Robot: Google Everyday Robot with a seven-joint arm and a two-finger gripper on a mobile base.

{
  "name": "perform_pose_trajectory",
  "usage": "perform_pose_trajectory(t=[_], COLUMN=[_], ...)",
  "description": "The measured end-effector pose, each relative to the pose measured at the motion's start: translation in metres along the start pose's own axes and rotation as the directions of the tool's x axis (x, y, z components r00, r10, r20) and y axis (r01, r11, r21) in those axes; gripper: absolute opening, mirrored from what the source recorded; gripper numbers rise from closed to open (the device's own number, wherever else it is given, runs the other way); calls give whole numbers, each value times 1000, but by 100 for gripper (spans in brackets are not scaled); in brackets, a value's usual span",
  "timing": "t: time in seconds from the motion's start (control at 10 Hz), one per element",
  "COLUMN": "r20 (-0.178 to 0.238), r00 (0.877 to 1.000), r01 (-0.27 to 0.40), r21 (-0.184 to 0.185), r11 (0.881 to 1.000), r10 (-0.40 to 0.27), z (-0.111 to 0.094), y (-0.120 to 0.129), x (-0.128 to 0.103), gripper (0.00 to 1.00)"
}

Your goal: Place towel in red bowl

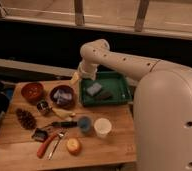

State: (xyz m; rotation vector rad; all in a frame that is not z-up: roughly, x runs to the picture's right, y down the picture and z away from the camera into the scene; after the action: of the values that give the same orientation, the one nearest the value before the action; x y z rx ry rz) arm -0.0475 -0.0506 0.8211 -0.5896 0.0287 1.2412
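a rectangular green plastic tray (107, 103) is seen at the back edge of the light wooden table (114, 149), with the folded grey-blue towel (94, 89) lying inside it beside a small dark object (106, 95). the white arm's gripper (77, 78) is held high just outside the tray's left rim, near the towel but apart from it; whether the claw is spread or pressed together cannot be told. the round red bowl (32, 91) is placed towards the table's left edge, well apart from the tray. between them a dark purple bowl (62, 96) with bluish contents is set, touching or nearly touching the tray's left side. open table is left behind the red bowl. in front, a small metal can (43, 106), a brown pine cone (25, 118), a blue cup (85, 123), a white cup (102, 127), an orange fruit (73, 145) and a red-handled tool (45, 147) are spread out.
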Motion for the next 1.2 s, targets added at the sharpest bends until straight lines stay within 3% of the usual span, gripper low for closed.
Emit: perform_pose_trajectory(t=[0.2,0.7,1.0,1.2], r20=[-5,-21,-31,-38], r00=[1000,996,991,983], r01=[7,81,127,171], r21=[-14,-84,-128,-173], r11=[1000,993,984,970], r10=[-7,-83,-132,-180], z=[4,76,93,97], y=[5,63,79,96], x=[1,-8,-14,-17], gripper=[80,80,80,80])
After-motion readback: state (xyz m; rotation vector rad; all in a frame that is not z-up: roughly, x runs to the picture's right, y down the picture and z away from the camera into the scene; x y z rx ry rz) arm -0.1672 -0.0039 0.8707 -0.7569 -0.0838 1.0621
